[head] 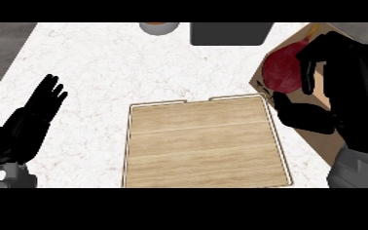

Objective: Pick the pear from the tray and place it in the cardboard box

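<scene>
Pear (283,68): a dark red, rounded fruit was held by the right hand above the cardboard box (325,143) at the counter's right edge, no longer on the tray (201,143). Only its left part showed; the rest was behind the right hand.

Right hand (332,85): hung over the box with fingers curved down beside the pear and the thumb stretched out low toward the tray's far right corner.

Left hand (32,114): rested near the counter's left edge, fingers straight and spread, holding nothing.

Tray: wooden, with a thin pale rim, at the counter's near middle; its near edge was just in view.

Box: tan, set at an angle, its left corner just beside the tray's right rim.

Handling, judged: the pear looked light and stiff enough for one hand, smooth-skinned and so likely to slip; bruising seemed the main risk if let fall.

Where to hold, judged: around the widest part, fingers on one side and thumb opposite, rather than at the narrow end.

Progress, judged: the placing looked nearly done; release was still to come.

Far edge: a dark grey block (231,33) and a round grey pot (159,28), well apart from the work.
</scene>
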You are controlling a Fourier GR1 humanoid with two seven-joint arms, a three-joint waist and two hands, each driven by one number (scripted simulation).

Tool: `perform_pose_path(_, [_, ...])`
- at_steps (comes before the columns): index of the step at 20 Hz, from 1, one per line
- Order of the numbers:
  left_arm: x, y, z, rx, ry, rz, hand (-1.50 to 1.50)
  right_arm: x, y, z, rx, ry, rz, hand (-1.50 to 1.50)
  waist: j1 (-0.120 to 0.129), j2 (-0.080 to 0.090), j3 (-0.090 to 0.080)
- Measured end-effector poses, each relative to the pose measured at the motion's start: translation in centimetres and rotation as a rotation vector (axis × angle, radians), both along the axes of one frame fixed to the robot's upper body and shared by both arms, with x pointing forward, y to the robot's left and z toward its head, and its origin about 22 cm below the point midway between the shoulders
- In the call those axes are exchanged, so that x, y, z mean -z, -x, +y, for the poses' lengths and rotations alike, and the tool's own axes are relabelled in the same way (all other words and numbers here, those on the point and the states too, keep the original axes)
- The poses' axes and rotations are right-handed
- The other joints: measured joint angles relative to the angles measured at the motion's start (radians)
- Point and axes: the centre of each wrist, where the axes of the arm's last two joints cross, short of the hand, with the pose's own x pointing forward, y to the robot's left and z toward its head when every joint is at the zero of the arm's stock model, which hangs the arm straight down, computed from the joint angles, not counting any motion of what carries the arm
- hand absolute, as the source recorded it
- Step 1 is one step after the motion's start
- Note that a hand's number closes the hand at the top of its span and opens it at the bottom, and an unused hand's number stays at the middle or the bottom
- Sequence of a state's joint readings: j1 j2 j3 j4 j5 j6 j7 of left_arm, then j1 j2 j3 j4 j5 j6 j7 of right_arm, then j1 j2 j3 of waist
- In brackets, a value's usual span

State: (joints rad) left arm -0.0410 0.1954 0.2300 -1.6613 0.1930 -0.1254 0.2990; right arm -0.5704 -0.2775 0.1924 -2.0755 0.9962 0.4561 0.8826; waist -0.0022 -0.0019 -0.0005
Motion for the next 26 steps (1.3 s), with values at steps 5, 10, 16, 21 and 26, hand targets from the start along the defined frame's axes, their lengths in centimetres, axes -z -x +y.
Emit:
perform_pose_path(5, [0.3,0.1,-0.4,-0.003,0.002,-0.006,0.0,-0.5,-2.0,-3.8,0.066,0.031,0.031,1.5,0.003,0.001,0.0])
perform_pose_path(10, [0.2,-0.2,-0.5,-0.001,0.004,-0.002,0.0,1.1,-4.0,-6.3,0.072,0.044,0.04,1.5,0.005,0.002,0.0])
perform_pose_path(16, [0.1,0.0,-0.1,0.002,0.001,-0.001,0.0,3.8,-6.6,-9.2,0.062,0.032,0.047,1.5,0.007,0.003,0.001])
perform_pose_path(21, [0.1,-0.1,0.2,0.001,-0.001,-0.006,0.0,7.1,-8.3,-11.2,0.048,0.006,0.087,1.5,0.009,0.003,0.001])
perform_pose_path(26, [0.8,-0.1,0.1,-0.001,0.003,-0.007,0.0,10.8,-8.9,-13.2,0.079,-0.056,0.213,-1.5,0.008,-0.001,-0.003])
